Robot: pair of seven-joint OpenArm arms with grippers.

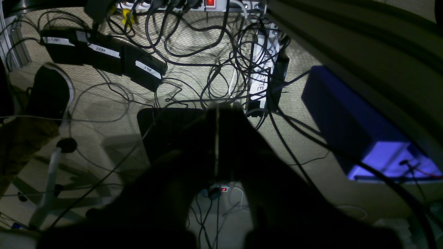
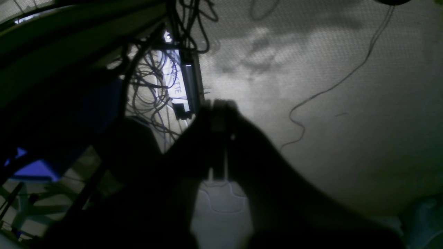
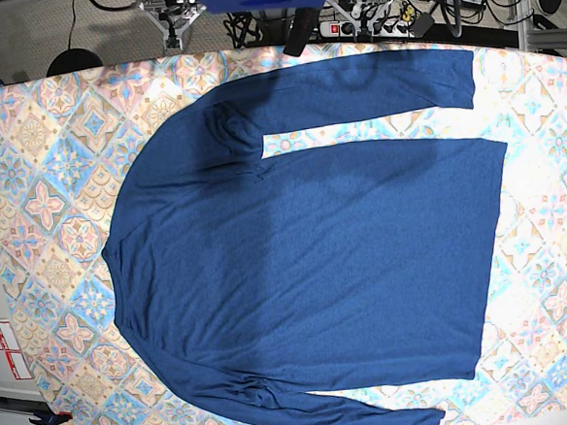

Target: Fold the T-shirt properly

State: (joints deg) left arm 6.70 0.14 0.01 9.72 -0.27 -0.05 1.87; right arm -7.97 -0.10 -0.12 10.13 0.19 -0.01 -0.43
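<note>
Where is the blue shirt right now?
In the base view, the T-shirt lies spread flat across the middle of the patterned tablecloth, with one sleeve along the far edge and the other along the near edge.

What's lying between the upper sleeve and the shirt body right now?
Base view: only a bare strip of the patterned tablecloth separates the T-shirt body from its upper sleeve.

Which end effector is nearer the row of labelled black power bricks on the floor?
Left, probably: the left end effector hangs near the bricks; the right end effector has none in view.

Matt knit T-shirt (image 3: 306,259), patterned tablecloth (image 3: 48,190)
</note>
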